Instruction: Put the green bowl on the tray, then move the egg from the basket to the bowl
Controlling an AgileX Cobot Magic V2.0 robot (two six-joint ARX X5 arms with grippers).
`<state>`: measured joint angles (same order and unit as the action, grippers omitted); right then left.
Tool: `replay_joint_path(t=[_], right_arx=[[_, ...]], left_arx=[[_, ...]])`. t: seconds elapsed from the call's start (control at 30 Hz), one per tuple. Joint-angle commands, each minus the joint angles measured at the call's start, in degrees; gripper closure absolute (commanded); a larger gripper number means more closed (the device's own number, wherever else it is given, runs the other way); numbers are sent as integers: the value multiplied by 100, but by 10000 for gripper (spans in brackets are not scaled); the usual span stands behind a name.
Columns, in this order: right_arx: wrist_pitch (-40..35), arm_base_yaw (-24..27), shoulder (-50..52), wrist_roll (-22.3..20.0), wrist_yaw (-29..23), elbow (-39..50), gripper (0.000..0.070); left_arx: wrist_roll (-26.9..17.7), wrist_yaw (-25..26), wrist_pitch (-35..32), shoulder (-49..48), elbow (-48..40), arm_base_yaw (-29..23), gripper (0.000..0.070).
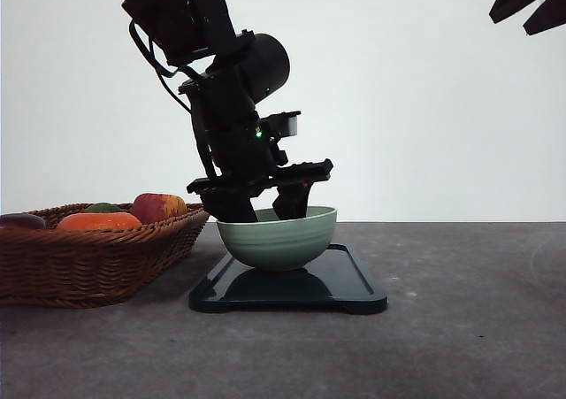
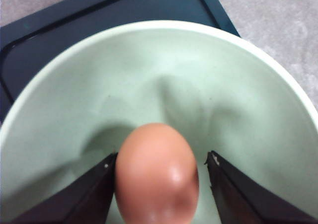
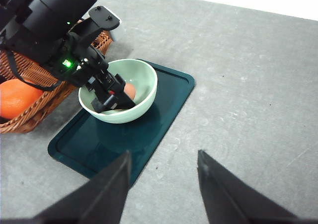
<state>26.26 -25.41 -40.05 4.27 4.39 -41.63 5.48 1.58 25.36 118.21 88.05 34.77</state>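
Observation:
The green bowl [image 1: 277, 240] [image 3: 144, 80] stands on the dark tray [image 1: 345, 284] [image 3: 164, 114]. My left gripper [image 1: 270, 200] [image 2: 161, 159] reaches down into the bowl [image 2: 198, 75]. A brown egg [image 2: 156, 174] [image 3: 130, 90] lies low in the bowl between its fingers. One finger touches the egg and a thin gap shows at the other, so the jaws stand slightly open. The wicker basket [image 1: 88, 257] [image 3: 30, 114] sits just left of the tray. My right gripper [image 3: 164, 169] [image 1: 531, 1] hangs open, high above the table to the right of the tray, holding nothing.
In the basket lie an orange fruit [image 1: 97, 221] [image 3: 15, 97], a red apple [image 1: 159, 206], a green item [image 1: 103, 208] and a dark item [image 1: 19, 220]. Bare grey tabletop [image 1: 469, 310] stretches right of the tray. A white wall stands behind.

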Motion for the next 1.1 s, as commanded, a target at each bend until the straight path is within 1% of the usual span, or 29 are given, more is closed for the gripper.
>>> replay_joint_path(t=[0.0,0.2,0.43,0.57,0.63,0.7,0.9,1.0,1.07], right_arx=[[-46,-28,-32,-17,6,-22,443],[-46,-28,-31,-15,8,-22,443],[-46,-28,-31,-13,6,-22,443],[-20,-28,-31,-16,4,-22,443],[10,-28,-31,-17,2,-22,443],[56,-28,-32,-17,4,-22,443],[235,-28,-33,-24,4,-22,443],[265,-28,-31,-24,4,-22,443],[267,-28,-32,-26,5,-22,443]], left_arx=[[86,-14,78,134,214,62,334],[107,-15,761,129,792,44,334],[106,-7,1953,60,1710,10,336],[-90,-7,2244,-338,1719,6,336],[-157,-7,2197,-567,1606,6,336],[-161,39,2004,-901,1266,-2,337],[-123,98,1100,-2202,-350,-33,337],[184,98,603,-2909,-1119,-74,337],[296,97,308,-3386,-1614,-106,337]])
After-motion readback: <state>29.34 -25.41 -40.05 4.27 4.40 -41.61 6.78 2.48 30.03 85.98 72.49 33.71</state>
